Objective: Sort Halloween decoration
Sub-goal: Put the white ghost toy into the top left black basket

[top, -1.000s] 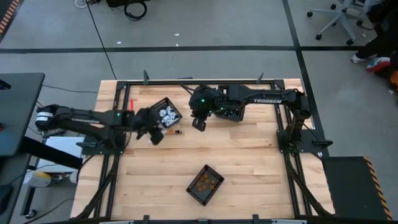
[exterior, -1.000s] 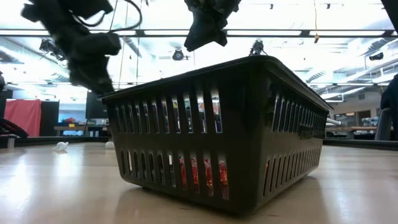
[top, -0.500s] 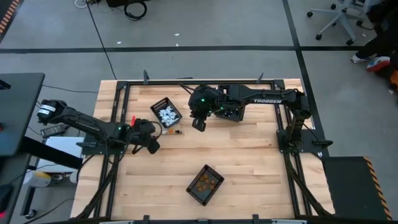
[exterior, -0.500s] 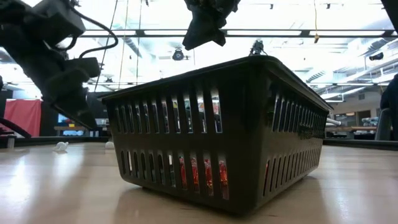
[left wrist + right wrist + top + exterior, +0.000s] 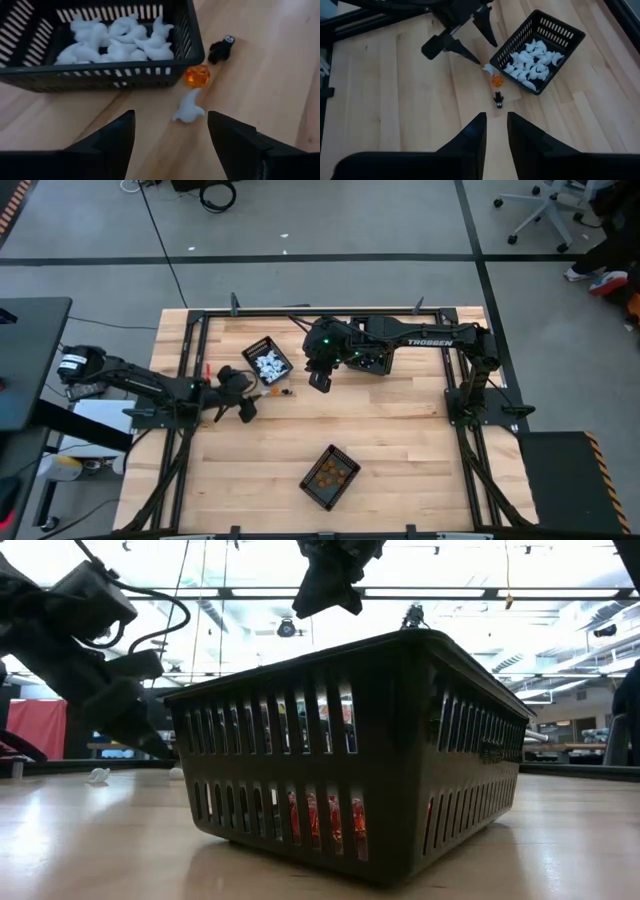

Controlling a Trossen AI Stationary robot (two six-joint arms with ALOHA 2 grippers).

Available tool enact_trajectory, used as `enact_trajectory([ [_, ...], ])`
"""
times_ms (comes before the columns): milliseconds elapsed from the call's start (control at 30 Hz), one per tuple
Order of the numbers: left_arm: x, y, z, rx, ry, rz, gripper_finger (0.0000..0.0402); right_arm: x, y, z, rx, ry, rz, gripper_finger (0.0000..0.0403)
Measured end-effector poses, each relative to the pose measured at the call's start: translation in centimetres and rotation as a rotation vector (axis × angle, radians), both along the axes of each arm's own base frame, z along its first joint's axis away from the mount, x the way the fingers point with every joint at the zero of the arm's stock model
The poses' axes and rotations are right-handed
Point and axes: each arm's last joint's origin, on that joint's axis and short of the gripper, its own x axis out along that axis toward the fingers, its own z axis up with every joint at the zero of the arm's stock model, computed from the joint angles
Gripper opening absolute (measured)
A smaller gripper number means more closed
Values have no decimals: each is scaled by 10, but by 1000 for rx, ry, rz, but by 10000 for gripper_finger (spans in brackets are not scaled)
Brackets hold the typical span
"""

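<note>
pale wooden table [image 5: 400, 440] inside a black metal frame, seen from above, with grey floor around it. three black mesh baskets sit on the wood. one basket [image 5: 268, 362] near the far left holds a heap of small white ghost trinkets [image 5: 117, 42]. a second basket [image 5: 329, 476] sits near the front, with orange trinkets [image 5: 329, 473] inside; from table height this basket [image 5: 350, 770] fills the middle of the picture. a third basket [image 5: 371, 360] lies mostly under the right arm at the back.

three loose trinkets lie on the bare wood just beside the ghost basket: a white ghost [image 5: 189, 108], an orange pumpkin-like bead [image 5: 196, 76] close to the basket wall, and a small black figure [image 5: 220, 49] a little farther along. the right wrist camera shows the same three in a short row: ghost [image 5: 487, 68], orange bead [image 5: 496, 80], black figure [image 5: 498, 99].

the left gripper [image 5: 233, 394] is low over the table just beside the ghost basket, fingers [image 5: 112, 140] spread apart and holding nothing, with the loose ghost lying ahead of the gap between them. from the other arm's camera the left gripper [image 5: 470, 37] points at that ghost, one fingertip very close to it; whether it touches is unclear.

the right gripper [image 5: 319, 378] hangs above the table to the right of the ghost basket, its fingers [image 5: 470, 137] slightly parted with only a narrow gap and nothing held.
</note>
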Motion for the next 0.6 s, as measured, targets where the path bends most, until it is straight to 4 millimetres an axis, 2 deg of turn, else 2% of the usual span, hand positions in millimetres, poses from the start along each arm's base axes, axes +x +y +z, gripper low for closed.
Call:
enact_trajectory([
  [367,14,8,-8,-42,9,-60,259,0,-3,0,13,-9,8,83],
  [600,28,7,-16,-43,92,-70,259,0,-3,0,16,-9,7,83],
])
